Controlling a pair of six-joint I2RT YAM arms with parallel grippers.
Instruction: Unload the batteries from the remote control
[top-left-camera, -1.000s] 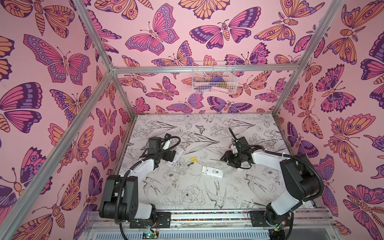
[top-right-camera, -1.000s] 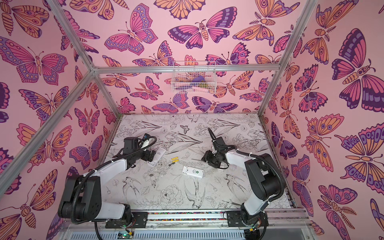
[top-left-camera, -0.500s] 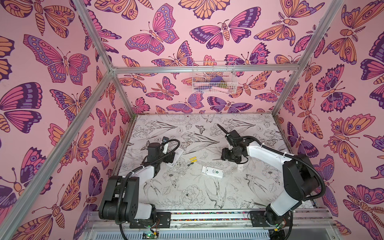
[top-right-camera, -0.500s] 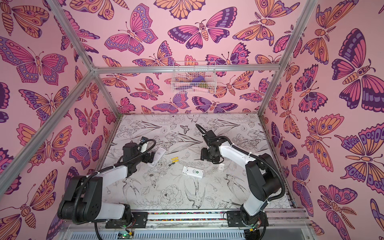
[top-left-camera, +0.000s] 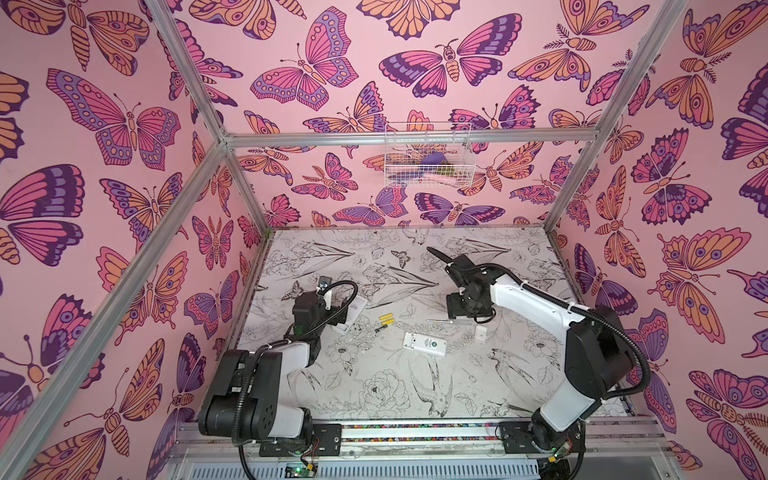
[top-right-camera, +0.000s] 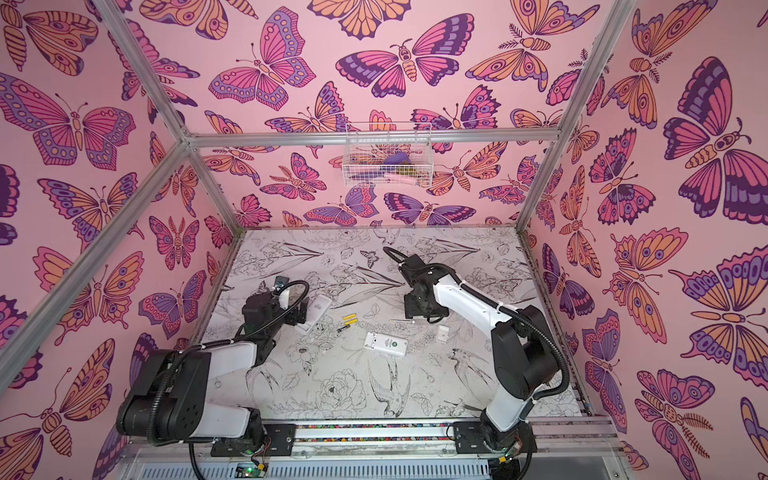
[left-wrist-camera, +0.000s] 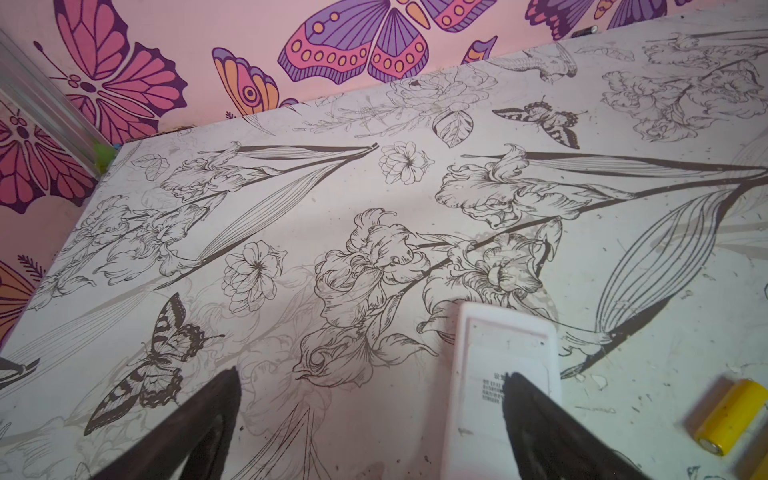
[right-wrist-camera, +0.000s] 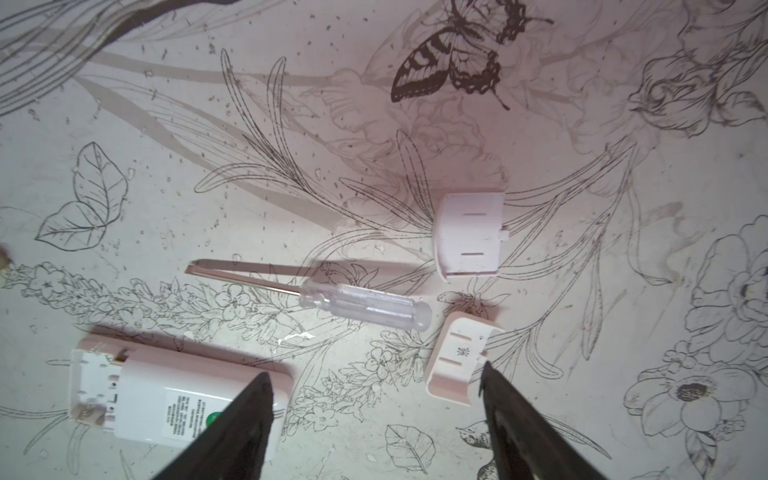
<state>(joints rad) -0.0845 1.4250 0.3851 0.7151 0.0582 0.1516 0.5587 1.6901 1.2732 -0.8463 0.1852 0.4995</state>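
The left pincer (left-wrist-camera: 370, 374) is spread wide and holds nothing. In the left wrist view one of its fingers (left-wrist-camera: 540, 424) stands over the end of a white remote (left-wrist-camera: 498, 353). Whether it touches the remote, I cannot tell. Its other finger is over the bare table (left-wrist-camera: 291, 199).

The right pincer (right-wrist-camera: 374, 370) is also spread wide, with nothing between its jaws. In the right wrist view one finger covers a corner of a second remote (right-wrist-camera: 166, 399), whose battery bay is uncovered. The other finger stands at the edge of a small white cover (right-wrist-camera: 453, 361), and contact is not clear. Another cover (right-wrist-camera: 469, 232) and a screwdriver (right-wrist-camera: 332, 295) lie near it.

In both top views the two yellow batteries (top-left-camera: 385, 318) lie flat on the table, side by side. Their long axes are parallel and run across the view from left to right, with the right ends a little toward the back wall. The dark battery (top-left-camera: 381, 328) lies just in front of them, slanted in a similar way.

All three lie between the two pincers, near the left one, just beside the first remote on its right side and outside the jaws. They are well apart from the right pincer, and the screwdriver lies between them and it.
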